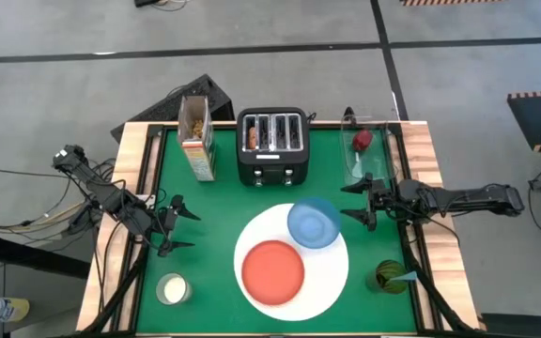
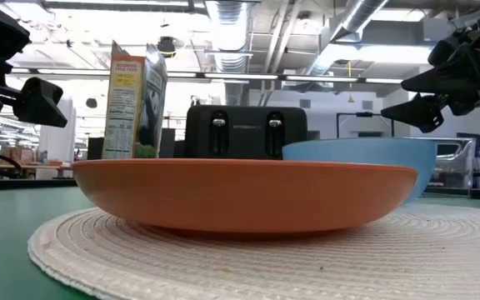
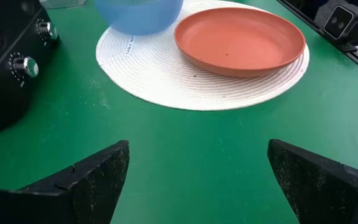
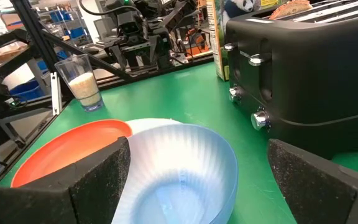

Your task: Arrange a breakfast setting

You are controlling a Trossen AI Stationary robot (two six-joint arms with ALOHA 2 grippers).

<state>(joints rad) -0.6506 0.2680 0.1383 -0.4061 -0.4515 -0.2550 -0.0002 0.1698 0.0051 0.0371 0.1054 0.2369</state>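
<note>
Breakfast setting on the green table (image 1: pixel 205 202): a red-orange plate (image 1: pixel 272 271) and blue bowl (image 1: pixel 313 222) sit on a round white woven mat (image 1: pixel 332 277); left gripper (image 1: pixel 178 225) and right gripper (image 1: pixel 363 200) hover alongside, fingers apart, holding nothing, before a black toaster (image 1: pixel 271 145).

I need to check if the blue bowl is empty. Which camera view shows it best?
The right wrist view: the blue bowl fills it, inside visible and empty. The high view shows it small, the low view only its side, the left wrist view only part.
</note>
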